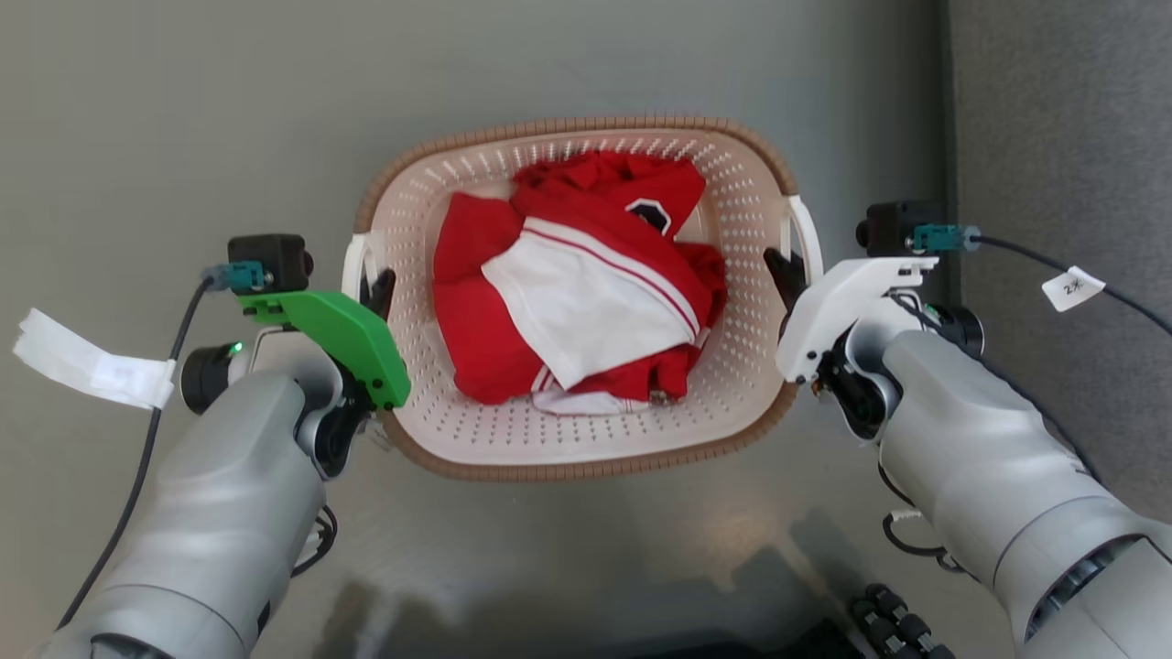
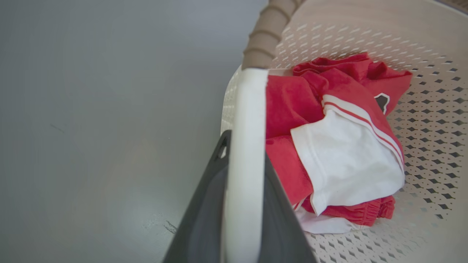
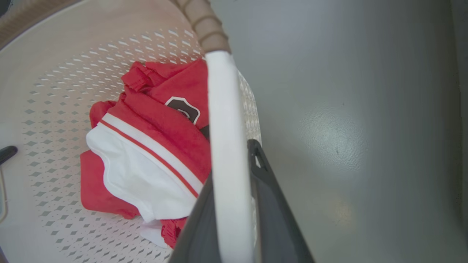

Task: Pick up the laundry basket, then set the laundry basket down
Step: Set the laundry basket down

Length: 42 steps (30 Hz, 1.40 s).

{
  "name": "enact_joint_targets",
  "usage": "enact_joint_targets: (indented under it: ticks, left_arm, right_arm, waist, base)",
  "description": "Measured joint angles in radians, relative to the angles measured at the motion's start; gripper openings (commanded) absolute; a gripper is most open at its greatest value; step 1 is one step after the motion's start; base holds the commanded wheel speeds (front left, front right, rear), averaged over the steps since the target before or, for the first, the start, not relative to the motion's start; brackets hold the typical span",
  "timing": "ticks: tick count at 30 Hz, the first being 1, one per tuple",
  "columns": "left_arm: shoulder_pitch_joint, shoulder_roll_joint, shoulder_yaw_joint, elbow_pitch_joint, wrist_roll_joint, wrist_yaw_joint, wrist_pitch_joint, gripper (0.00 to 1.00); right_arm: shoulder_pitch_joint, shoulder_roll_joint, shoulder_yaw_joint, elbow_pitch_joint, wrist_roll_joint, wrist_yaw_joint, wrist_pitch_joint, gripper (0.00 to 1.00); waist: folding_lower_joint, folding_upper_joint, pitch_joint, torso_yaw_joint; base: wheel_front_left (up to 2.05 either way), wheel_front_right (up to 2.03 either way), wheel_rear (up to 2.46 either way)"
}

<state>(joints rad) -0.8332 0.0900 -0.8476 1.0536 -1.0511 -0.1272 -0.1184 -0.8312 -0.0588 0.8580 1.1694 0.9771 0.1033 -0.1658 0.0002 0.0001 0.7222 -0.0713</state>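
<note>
**1. Grasp.** The laundry basket (image 1: 568,471) is held at both ends. The left pincer (image 2: 244,146) is shut narrow on the left handle (image 2: 248,109). In its wrist view the white bar runs up between the two dark fingers, one outside the basket wall and one inside. The right pincer (image 3: 232,157) grips the right handle (image 3: 219,91) in the same way. No gap shows between finger and bar on either side.

**2. Location.** The basket lies squarely between the two pincers, and each handle is taken at about the middle of its length. The brown rim (image 2: 263,36) continues beyond each set of fingertips. Red and white garments (image 1: 568,302) are heaped on the basket bottom, inboard of both inner fingers. In the head view they are clear of those fingers.

**3. Reason for the hold.** Opposed grips at mid-handle should share the load and keep the basket level. The heap sits roughly midway between the pincers, so neither arm appears to carry more than the other.

**4. Stage.** The grasp appears complete. The pictures do not show whether the base rests on the grey floor (image 1: 183,110) or hangs above it.

**5. Risks.**
- If the pincers rise or lower unevenly, the basket would tip and the garments would shift.
- The thin, smooth handles could slip or turn between the fingers.
</note>
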Motion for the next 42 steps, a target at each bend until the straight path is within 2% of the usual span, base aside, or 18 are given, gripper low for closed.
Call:
enact_joint_targets:
  ticks: [18, 34, 35, 36, 37, 38, 39, 40, 41, 42]
  left_arm:
    - [-0.061, -0.005, 0.0, 0.001, -0.002, 0.0, -0.051, 0.0]
    - [-0.08, -0.007, -0.02, 0.007, -0.012, 0.0, -0.074, 0.0]
    - [-0.081, -0.007, -0.021, 0.008, -0.013, 0.0, -0.077, 0.0]
    - [-0.082, -0.007, -0.023, 0.009, -0.015, 0.0, -0.078, 0.0]
    - [-0.083, -0.008, -0.023, 0.011, -0.016, 0.0, -0.078, 0.05]
    - [-0.084, -0.008, -0.023, 0.013, -0.018, 0.0, -0.078, 0.31]
    - [-0.084, -0.008, -0.023, 0.016, -0.019, 0.0, -0.081, 0.76]
    - [-0.086, -0.008, -0.022, 0.017, -0.021, 0.0, -0.085, 0.76]
    - [-0.088, -0.009, -0.021, 0.02, -0.027, 0.0, -0.086, 1.0]
    - [-0.09, -0.009, -0.021, 0.022, -0.035, -0.001, -0.086, 1.0]
  right_arm:
    - [-0.065, 0.0, -0.005, 0.027, 0.0, -0.001, -0.044, 0.0]
    - [-0.082, 0.001, -0.004, 0.034, 0.0, -0.009, -0.06, 0.0]
    - [-0.082, 0.001, -0.004, 0.034, 0.0, -0.009, -0.06, 0.05]
    - [-0.082, 0.001, -0.003, 0.035, 0.0, -0.009, -0.062, 0.15]
    - [-0.082, 0.001, -0.002, 0.036, 0.0, -0.009, -0.062, 0.25]
    - [-0.083, 0.001, -0.002, 0.037, 0.0, -0.009, -0.063, 0.4]
    - [-0.083, 0.001, -0.002, 0.037, 0.002, -0.009, -0.063, 0.9]
    - [-0.084, 0.0, -0.002, 0.038, 0.002, -0.009, -0.063, 0.9]
    - [-0.084, -0.001, -0.002, 0.04, 0.003, -0.01, -0.063, 1.0]
    - [-0.084, -0.001, -0.002, 0.042, 0.005, -0.01, -0.063, 1.0]
  waist:
    - [0.0, 0.0, 0.144, 0.021]
    - [-0.0001, 0.0, 0.187, 0.027]
    - [-0.0001, 0.0, 0.188, 0.027]
    - [-0.0001, 0.0, 0.189, 0.027]
    - [-0.0001, 0.0, 0.189, 0.027]
    - [-0.0001, 0.0, 0.19, 0.027]
    - [-0.0001, 0.0, 0.19, 0.028]
    - [-0.0001, 0.0, 0.191, 0.028]
    - [-0.0001, 0.0, 0.191, 0.028]
    - [-0.0001, 0.0, 0.191, 0.028]
  base:
    - [0.0, 0.0, 0.0]
    - [0.0, 0.0, 0.0]
    - [0.0, 0.0, 0.0]
    - [0.0, 0.0, 0.0]
    - [0.0, 0.0, 0.0]
    - [0.0, 0.0, 0.0]
    - [0.0, 0.0, 0.0]
    - [0.0, 0.0, 0.0]
    - [0.0, 0.0, 0.0]
    - [0.0, 0.0, 0.0]
